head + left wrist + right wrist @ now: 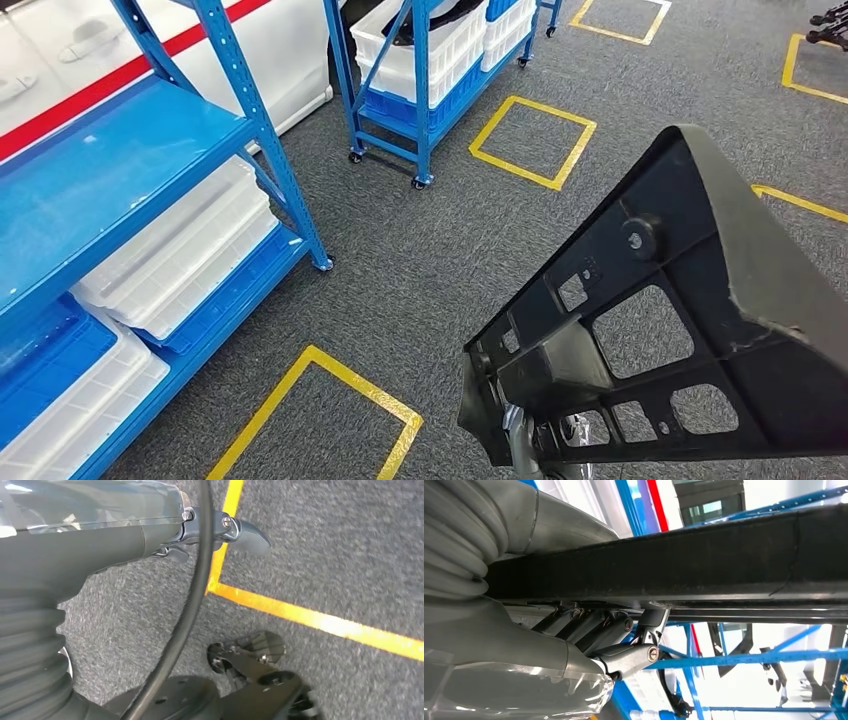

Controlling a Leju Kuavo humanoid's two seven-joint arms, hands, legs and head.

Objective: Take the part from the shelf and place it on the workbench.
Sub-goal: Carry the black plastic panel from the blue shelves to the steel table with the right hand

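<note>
While my right hand (589, 640) held the part (660, 330) from beneath, fingers (574, 627) curled up against its underside and the thumb pressed to its lower rail, I took the job to be in its carrying stage: the part was off the shelf and up in the air before me, low on my right, over the carpet (420, 260). My left hand (200, 530) hung beside me above the floor with nothing in it; the fingers I could see stood open and extended, though I could not tell the rest of them.

The part was a black plastic frame, pierced with cut-outs and ribbed. Its long axis ran from the end near my body, where I gripped it, up and away to my right, and the far end rose into a broad raised corner. It sat tilted, open face toward me.

Just ahead lay a yellow square (320, 410) taped on the carpet, another (535, 140) further on. To my left stood the shelf (110, 170) with white bins (180, 260); beyond it a wheeled rack (420, 110).

No workbench was in sight. The next move, I judged, called for turning to find it while keeping the grip firm, since the long end overhung my hand.
</note>
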